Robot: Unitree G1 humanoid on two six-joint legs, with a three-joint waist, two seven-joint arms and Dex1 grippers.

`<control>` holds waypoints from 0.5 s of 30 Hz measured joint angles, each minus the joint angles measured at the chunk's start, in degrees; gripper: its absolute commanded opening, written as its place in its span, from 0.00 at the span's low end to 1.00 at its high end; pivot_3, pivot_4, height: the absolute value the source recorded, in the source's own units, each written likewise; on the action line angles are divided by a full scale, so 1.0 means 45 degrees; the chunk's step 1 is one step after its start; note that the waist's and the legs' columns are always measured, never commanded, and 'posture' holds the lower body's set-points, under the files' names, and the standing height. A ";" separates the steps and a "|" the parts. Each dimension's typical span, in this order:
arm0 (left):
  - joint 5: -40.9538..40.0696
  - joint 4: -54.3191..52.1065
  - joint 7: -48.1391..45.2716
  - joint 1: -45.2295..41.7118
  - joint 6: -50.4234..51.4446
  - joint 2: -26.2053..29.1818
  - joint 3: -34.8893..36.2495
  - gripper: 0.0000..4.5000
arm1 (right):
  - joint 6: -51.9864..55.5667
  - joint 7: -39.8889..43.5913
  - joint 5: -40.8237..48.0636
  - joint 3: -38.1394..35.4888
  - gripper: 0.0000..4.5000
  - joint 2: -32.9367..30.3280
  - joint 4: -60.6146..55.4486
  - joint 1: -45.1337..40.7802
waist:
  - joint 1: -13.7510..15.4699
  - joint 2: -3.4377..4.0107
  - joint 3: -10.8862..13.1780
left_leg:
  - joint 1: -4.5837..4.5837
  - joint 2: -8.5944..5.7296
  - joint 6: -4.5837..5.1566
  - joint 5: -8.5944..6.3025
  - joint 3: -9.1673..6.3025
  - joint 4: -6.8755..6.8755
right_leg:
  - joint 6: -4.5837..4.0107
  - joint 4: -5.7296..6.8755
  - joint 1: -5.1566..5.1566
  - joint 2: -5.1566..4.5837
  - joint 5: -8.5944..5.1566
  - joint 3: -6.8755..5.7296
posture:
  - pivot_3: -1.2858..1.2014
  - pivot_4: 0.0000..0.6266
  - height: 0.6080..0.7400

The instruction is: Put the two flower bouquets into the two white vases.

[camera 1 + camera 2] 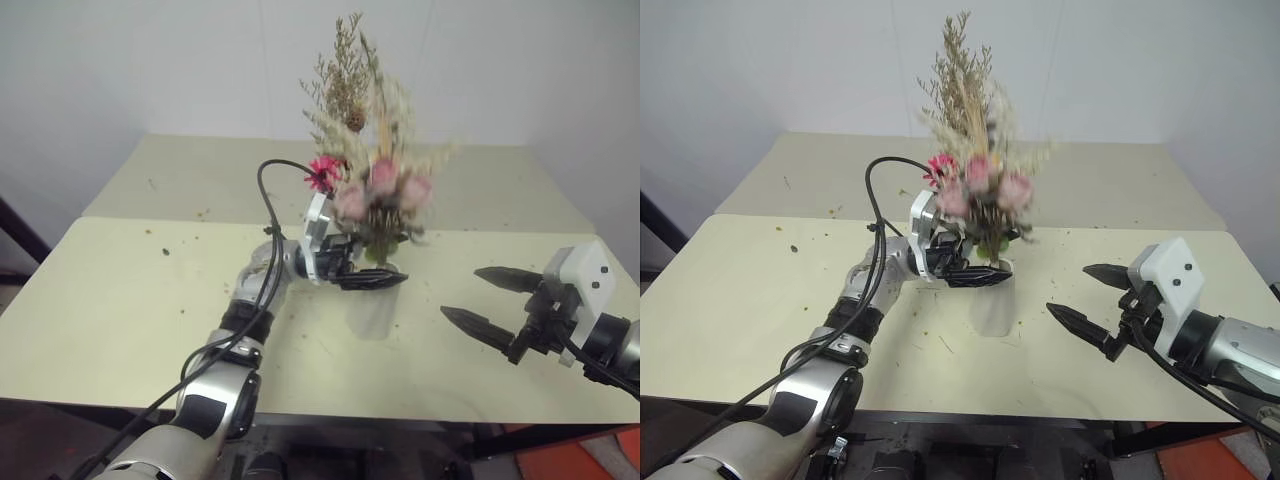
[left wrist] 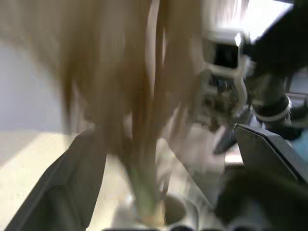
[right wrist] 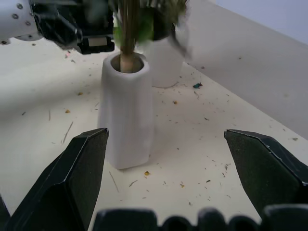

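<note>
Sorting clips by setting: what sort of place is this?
Probably a plain indoor test room, not a home: two bare pale tables pushed together against a blank white wall, with plant crumbs scattered around the white vase.

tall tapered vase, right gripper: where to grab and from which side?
Grip the tapered vase around its bare mid-body, coming in level from the robot's right. It stands upright with stems filling the mouth, so the top is blocked; the open right gripper is still short of its walls.

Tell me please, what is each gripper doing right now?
Left gripper: open, holding nothing, by the cone vase mouth.
Right gripper: open, empty, beside that vase.
</note>
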 measured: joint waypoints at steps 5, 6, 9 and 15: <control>-0.0005 -0.0827 -0.0183 -0.0001 0.0716 0.0945 -0.0020 0.99 | -0.0078 0.0355 0.0012 -0.0155 1.00 -0.0064 -0.0010 0.0361 | 0.0016 0.0000 0.0000 | -0.0001 0.0001 0.0000 0.0000 0.0000 0.0001 | 0.0002 0.0000 0.0001 -0.0001 -0.0001 0.0000 | 0.52 0.24 1.00; -0.0035 -0.1145 -0.0160 0.0014 0.0876 0.1287 0.0014 0.99 | -0.0098 0.0397 0.0008 -0.0218 1.00 -0.0094 -0.0013 0.0407 | -0.0007 0.0001 0.0000 | -0.0002 0.0002 0.0000 0.0000 0.0000 0.0001 | 0.0001 0.0002 -0.0002 -0.0001 -0.0001 0.0000 | 0.52 0.24 1.00; -0.0276 -0.2002 -0.0120 0.0130 0.1278 0.2119 0.0341 0.99 | -0.0115 0.0516 0.0003 -0.0557 1.00 -0.0199 -0.0004 0.0500 | -0.0029 0.0003 -0.0001 | 0.0004 0.0006 0.0000 0.0000 0.0000 -0.0001 | 0.0001 0.0008 -0.0001 0.0000 -0.0001 -0.0001 | 0.52 0.24 1.00; -0.0569 -0.4529 0.0256 0.2331 0.1958 0.4522 0.0976 0.99 | -0.0131 0.1017 0.0157 -0.1237 1.00 -0.0308 0.0017 0.1050 | -0.0095 0.0006 -0.0003 | 0.0015 0.0016 0.0000 0.0000 0.0002 -0.0003 | -0.0003 0.0017 0.0001 0.0001 -0.0002 0.0001 | 0.52 0.24 1.00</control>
